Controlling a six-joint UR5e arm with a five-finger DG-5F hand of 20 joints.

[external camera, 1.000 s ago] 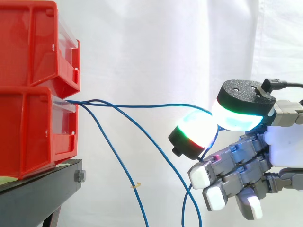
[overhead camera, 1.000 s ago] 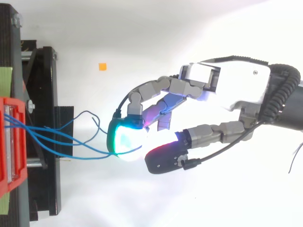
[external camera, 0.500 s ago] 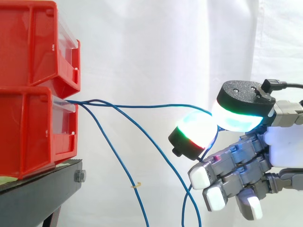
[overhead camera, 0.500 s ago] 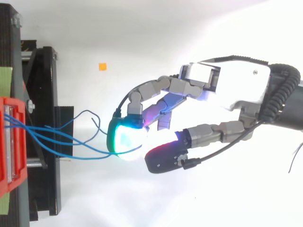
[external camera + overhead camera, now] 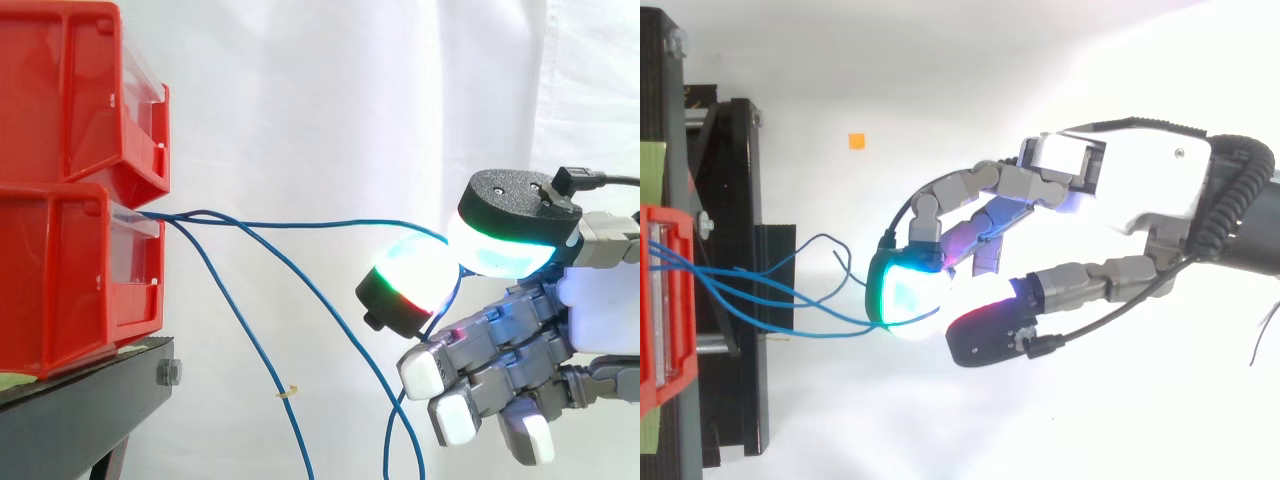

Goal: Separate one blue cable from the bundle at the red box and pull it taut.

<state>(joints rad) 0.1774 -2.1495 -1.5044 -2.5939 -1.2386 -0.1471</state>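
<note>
My robot hand [image 5: 1140,190] comes in from the rt, palm sideways. Two glowing fingertips [image 5: 505,250] pinch one thin blue cable [image 5: 330,222], which runs nearly level to the lower red plastic bin [image 5: 70,270]. Other loose blue cables [image 5: 274,392] hang down.

A white curtain [image 5: 330,100] is hanging behind the scene. A black stand [image 5: 80,410] is standing at the left, with a silver bolt [image 5: 168,373] sitting in its front edge. Seen from above, a small orange square [image 5: 855,141] is lying on the white surface [image 5: 940,60] beside the stand.
</note>
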